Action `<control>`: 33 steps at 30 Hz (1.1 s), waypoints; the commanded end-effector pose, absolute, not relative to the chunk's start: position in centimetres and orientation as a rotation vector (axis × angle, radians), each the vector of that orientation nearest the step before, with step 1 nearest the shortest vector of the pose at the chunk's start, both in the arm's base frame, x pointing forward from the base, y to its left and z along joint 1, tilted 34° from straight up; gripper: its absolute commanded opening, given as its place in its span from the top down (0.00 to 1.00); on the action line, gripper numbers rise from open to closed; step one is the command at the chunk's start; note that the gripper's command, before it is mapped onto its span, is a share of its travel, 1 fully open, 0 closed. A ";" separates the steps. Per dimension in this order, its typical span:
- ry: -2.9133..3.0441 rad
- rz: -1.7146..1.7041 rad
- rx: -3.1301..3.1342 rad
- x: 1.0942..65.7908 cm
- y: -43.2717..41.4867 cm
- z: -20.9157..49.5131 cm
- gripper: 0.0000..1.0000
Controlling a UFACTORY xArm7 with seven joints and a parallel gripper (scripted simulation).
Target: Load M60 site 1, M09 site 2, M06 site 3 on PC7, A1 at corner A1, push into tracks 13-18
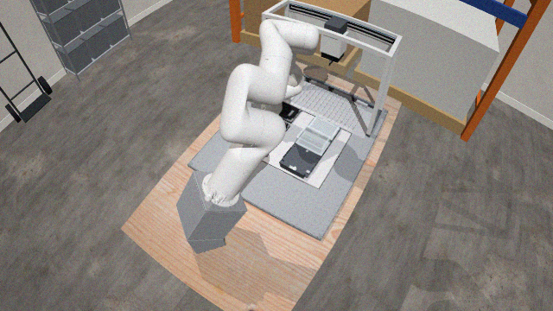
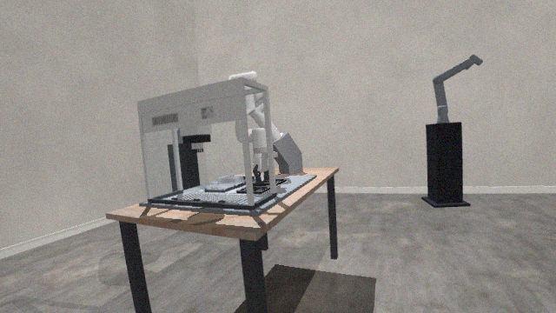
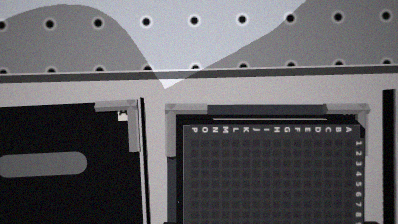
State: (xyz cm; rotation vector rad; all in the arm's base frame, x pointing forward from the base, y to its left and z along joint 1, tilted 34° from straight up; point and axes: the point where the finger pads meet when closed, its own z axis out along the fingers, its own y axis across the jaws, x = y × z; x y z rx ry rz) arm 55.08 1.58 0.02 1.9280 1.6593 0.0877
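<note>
Over the grey deck [image 1: 298,203], the end effector [image 2: 260,176] hovers above the 384-well plate, holding nothing.

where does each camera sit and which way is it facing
Top: high above, angled down at the arm, its pedestal and the instrument frame.
Exterior: about table-top height beyond the instrument, looking back through it; the arm shows behind its posts.
Wrist: on the arm, looking straight down at the 384-well plate and the carrier handle slot; no jaws show.
Top and exterior share the wooden table.
</note>
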 end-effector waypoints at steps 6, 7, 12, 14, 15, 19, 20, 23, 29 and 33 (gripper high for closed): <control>1.660 0.092 1.927 55.2 1.7 0.1 1.00; 1.660 0.092 1.927 55.2 1.7 0.1 1.00; 1.660 0.092 1.927 55.2 1.7 0.1 1.00; 1.660 0.092 1.927 55.2 1.7 0.1 1.00; 1.660 0.092 1.927 55.2 1.7 0.1 1.00; 1.660 0.092 1.927 55.2 1.7 0.1 1.00; 1.660 0.092 1.927 55.2 1.7 0.1 1.00; 1.660 0.092 1.927 55.2 1.7 0.1 1.00; 1.660 0.092 1.927 55.2 1.7 0.1 1.00; 1.660 0.092 1.927 55.2 1.7 0.1 1.00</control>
